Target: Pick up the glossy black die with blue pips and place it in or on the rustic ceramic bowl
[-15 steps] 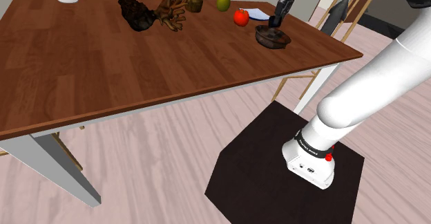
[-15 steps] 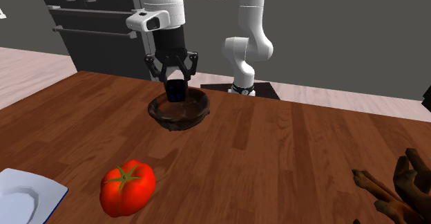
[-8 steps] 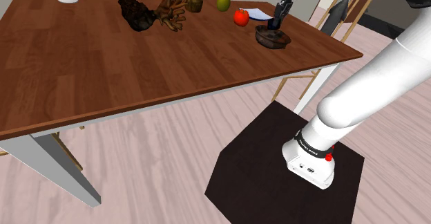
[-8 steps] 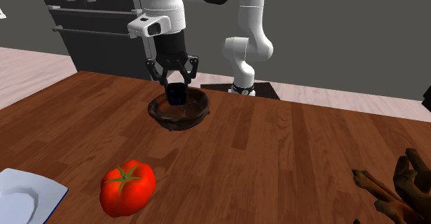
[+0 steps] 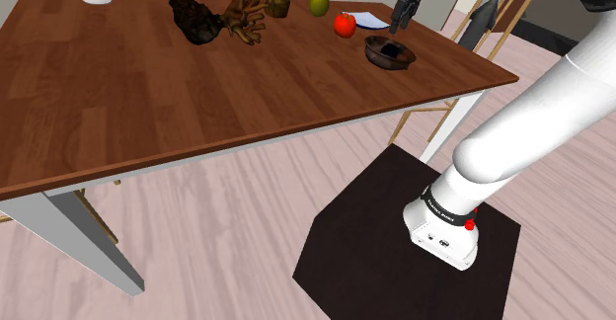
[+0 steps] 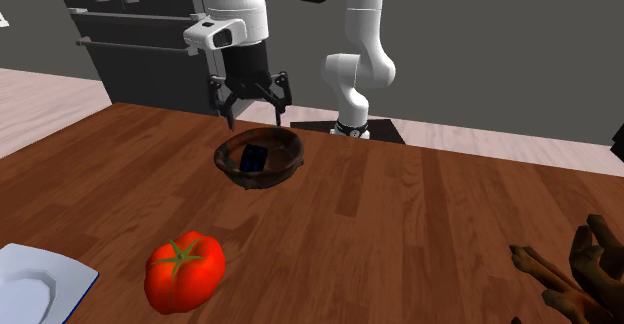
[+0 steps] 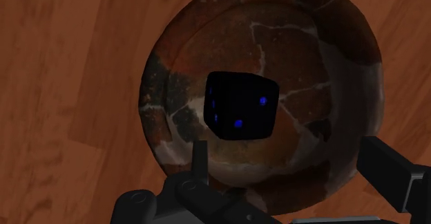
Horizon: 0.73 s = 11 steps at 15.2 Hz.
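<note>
So the black die (image 7: 242,106) with the blue pips is sitting inside the bowl (image 7: 304,70), down on its cracked brown-and-grey inside, and it looks a bit tilted rather than flat. The claw (image 6: 255,110) hangs right above the bowl, spread wide open with nothing in it. Neither of its fingers (image 6: 222,100) touches the die or the bowl's rim. In the wrist view the die shows between the two fingers, but well below them.

The bowl itself stands on the wooden bench (image 5: 197,81), close to the bench edge on the side of the robot's dark stand (image 5: 395,239). A red tomato (image 6: 185,269) sits near the bowl, not touching it. A white plate (image 6: 35,282) with a blue edge lies further from the bowl than the tomato does. A brown hand-shaped thing (image 6: 570,272) lies well apart from the bowl.
</note>
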Motion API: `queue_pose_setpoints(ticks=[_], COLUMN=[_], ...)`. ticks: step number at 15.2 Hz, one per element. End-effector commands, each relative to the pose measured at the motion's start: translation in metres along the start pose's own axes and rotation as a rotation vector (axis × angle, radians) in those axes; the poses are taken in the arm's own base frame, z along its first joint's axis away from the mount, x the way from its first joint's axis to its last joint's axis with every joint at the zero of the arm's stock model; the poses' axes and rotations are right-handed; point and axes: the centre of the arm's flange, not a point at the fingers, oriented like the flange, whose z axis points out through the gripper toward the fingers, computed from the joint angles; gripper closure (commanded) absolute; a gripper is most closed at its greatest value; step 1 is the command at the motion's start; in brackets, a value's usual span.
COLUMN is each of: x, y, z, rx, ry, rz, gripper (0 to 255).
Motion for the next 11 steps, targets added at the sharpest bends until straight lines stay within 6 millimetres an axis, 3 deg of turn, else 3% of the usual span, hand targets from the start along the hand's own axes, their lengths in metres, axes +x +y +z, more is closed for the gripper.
queue_pose_setpoints(ticks=[1,3,11], x=[0.0,0.0,0.0], y=[0.0,0.0,0.0], z=[-0.021,-0.045,-0.045], rx=[0.0,0.0,0.0], ry=[0.0,0.0,0.0], rz=[0.0,0.0,0.0], gripper=[0,0,0])
